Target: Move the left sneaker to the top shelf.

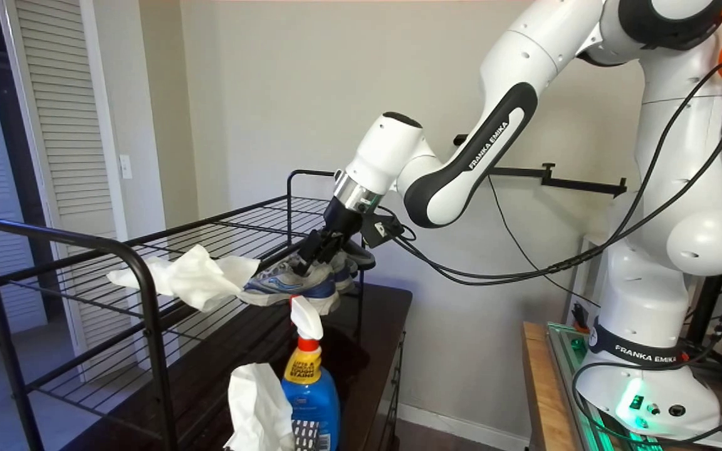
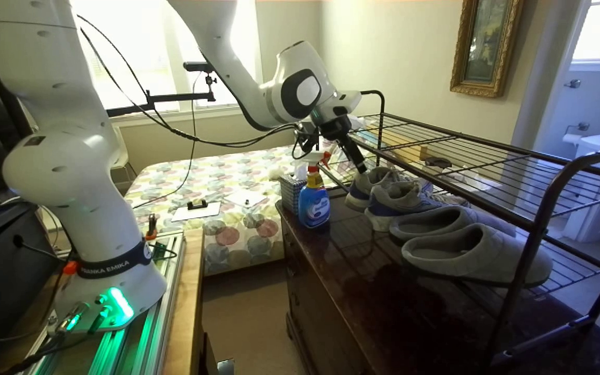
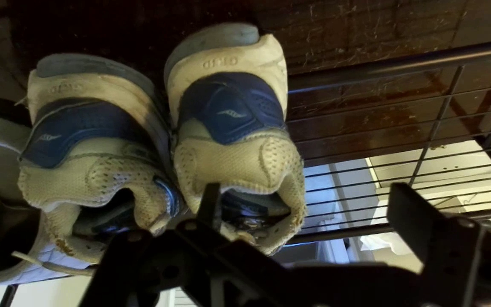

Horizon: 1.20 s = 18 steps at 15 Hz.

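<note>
Your hand [image 3: 306, 189] is spread: in the wrist view its 2 fingers stand well apart, with 1 overlapping the collar of the left sneaker [image 3: 235, 136]; whether it touches, I cannot tell. That sneaker rests on the lower wire tier [image 2: 578, 254] of the black rack [image 2: 522, 271], below the top shelf [image 1: 248, 227], with its heel out over the dark, glossy worktop [image 2: 373, 271]. The matching sneaker [image 2: 399, 203] is just beside it. In an exterior view, your worktop carries a blue spray bottle [image 2: 314, 205], upright at its far left corner, and a patterned tissue box [image 2: 292, 192] next to it; grey slippers [image 2: 508, 258] lie nearer, on the right. Beyond, you have a bed [image 2: 164, 182] patterned with circles, a bright window [image 2: 128, 62] and, far right, a gilt-framed picture [image 2: 490, 49] on a pale wall [image 2: 399, 52]. In an exterior view, a louvered door [image 1: 63, 125] stands far left.
</note>
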Tool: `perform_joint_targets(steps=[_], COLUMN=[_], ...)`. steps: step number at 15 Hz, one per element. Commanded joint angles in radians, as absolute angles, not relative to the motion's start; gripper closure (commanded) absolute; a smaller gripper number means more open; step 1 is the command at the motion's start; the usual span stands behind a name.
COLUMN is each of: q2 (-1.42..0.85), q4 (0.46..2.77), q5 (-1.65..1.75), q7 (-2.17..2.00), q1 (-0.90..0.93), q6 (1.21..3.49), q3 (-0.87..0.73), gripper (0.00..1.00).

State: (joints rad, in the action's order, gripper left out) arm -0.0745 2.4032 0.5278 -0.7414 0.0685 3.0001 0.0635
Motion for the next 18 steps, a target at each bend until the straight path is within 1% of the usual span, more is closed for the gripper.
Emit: perform_joint_targets(steps=[1, 5, 9, 15, 18], q2=[-0.089, -0.105, -0.140, -0.189, -0.193], q4=[2.381, 2.369, 2.353, 2.329, 2.323], q5=[0.668, 0.736, 0.735, 0.712, 0.724], q7=[-0.872, -0.932, -0.940, -0.924, -0.935], q1=[0.084, 0.087, 0.095, 0.098, 0.103], q6=[3.024, 3.039, 3.042, 3.044, 3.048], q3=[0.024, 0.023, 0.034, 0.037, 0.030], gripper=[0.00, 0.00, 0.00, 0.05, 0.06])
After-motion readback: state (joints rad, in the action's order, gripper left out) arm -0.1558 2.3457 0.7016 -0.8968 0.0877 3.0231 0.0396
